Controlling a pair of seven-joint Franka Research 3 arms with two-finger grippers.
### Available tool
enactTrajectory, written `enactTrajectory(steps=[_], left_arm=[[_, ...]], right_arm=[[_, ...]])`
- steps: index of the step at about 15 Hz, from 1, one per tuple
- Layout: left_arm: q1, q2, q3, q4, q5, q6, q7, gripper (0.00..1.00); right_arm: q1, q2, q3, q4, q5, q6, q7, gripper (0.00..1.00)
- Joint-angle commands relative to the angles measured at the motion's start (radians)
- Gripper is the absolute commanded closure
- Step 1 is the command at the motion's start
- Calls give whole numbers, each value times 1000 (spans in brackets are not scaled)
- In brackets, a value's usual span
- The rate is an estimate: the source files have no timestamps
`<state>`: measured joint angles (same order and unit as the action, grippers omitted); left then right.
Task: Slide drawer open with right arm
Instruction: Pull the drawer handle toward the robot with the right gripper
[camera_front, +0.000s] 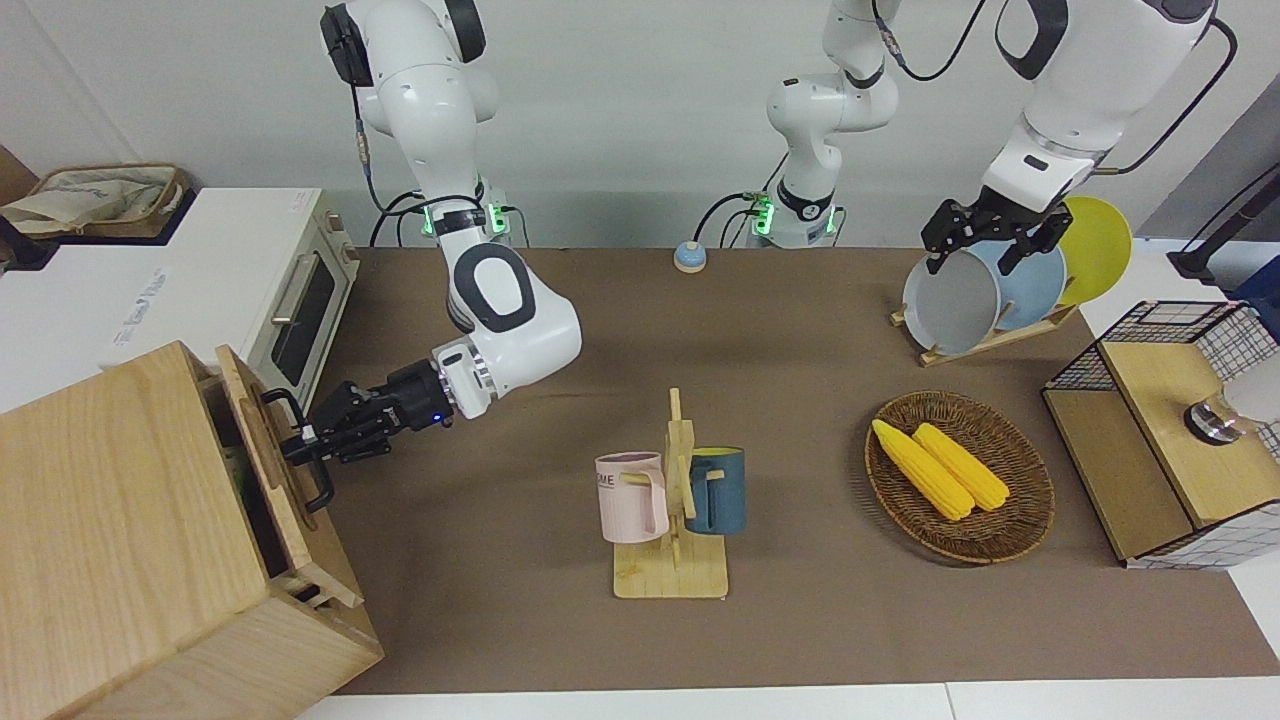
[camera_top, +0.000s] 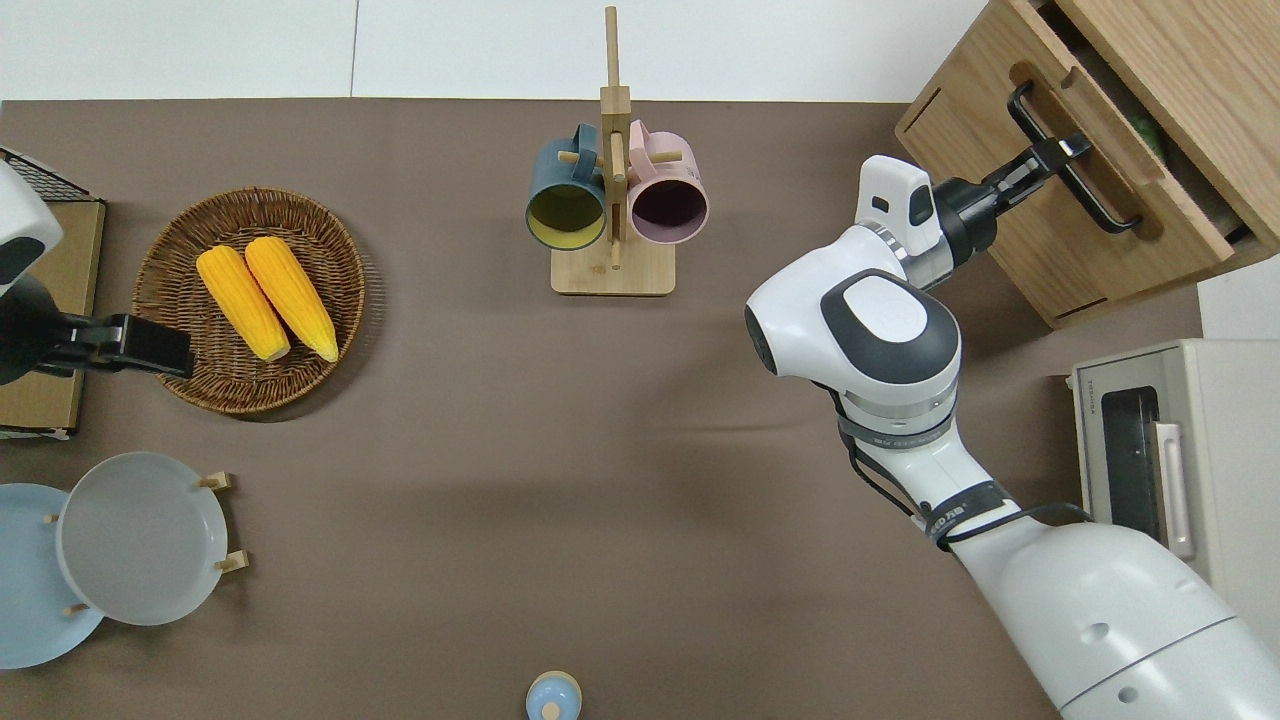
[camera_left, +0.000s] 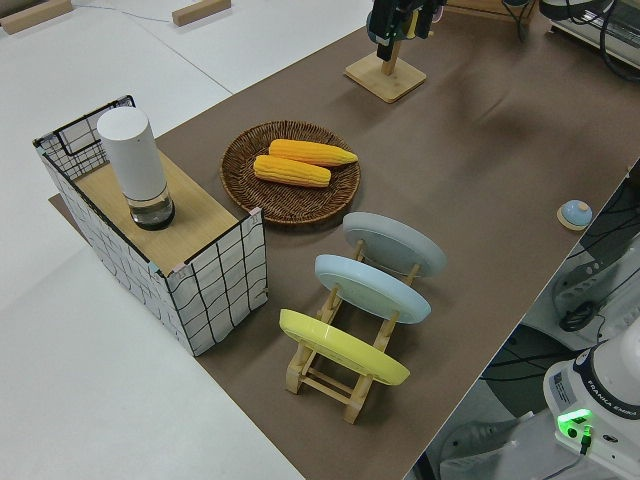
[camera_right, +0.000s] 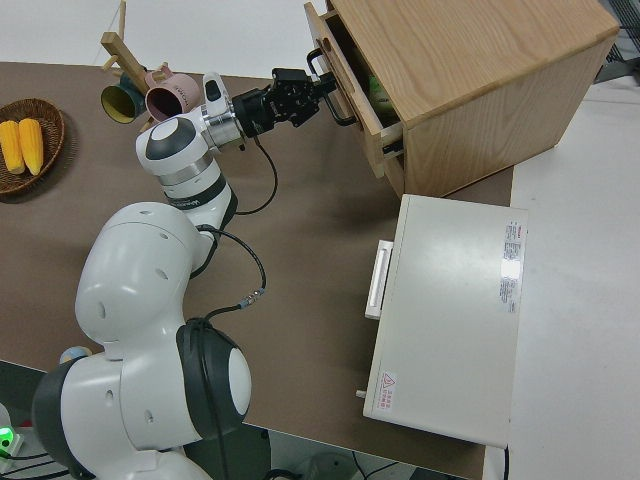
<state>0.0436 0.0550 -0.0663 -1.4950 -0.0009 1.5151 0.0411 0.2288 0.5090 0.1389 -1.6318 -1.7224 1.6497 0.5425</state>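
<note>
The big pale-wood cabinet (camera_front: 120, 520) stands at the right arm's end of the table, tilted toward the robots. Its drawer (camera_front: 268, 470) (camera_top: 1120, 185) (camera_right: 350, 85) is pulled partway out, and a dark gap with something green shows between its front and the cabinet. My right gripper (camera_front: 300, 447) (camera_top: 1062, 152) (camera_right: 318, 88) reaches in level from the table's middle and is shut on the drawer's black loop handle (camera_front: 318, 480) (camera_top: 1085, 190) near the middle of it. The left arm is parked, with the left gripper (camera_front: 985, 245) open.
A white toaster oven (camera_front: 260, 280) stands beside the cabinet, nearer to the robots. Mid-table is a mug rack (camera_front: 675, 500) with a pink and a blue mug. Toward the left arm's end are a wicker basket (camera_front: 1020, 520) of corn, a plate rack (camera_front: 1000, 335) and a mesh box (camera_front: 1170, 440).
</note>
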Motion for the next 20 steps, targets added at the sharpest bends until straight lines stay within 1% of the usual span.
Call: enactTrajectory(steps=[1,8,9,13,17,20], left_arm=[[-7,-4,0,10,18,-18,-10,7],[-7,-4,0,9,18,-18,-10,7],[-7,-4,0,10,18,-18,-10,7],[-7,-4,0,10,18,-18,-10,7],[-7,-4,0,9,18,-18,-10,7],[-7,-4,0,9,18,-18,-10,7]], right_arm=[[62,-3,10,7,29,-16,-12,1000],[173,-4,11,9,122,-119,-12,1000],[199,-4,11,10,141,-136,-12,1000],[262,-4,11,24,194,-197,-9,1000],[306,-4,11,32,225,-220,-9,1000],[323,-4,11,30,236,-234,-4,1000]])
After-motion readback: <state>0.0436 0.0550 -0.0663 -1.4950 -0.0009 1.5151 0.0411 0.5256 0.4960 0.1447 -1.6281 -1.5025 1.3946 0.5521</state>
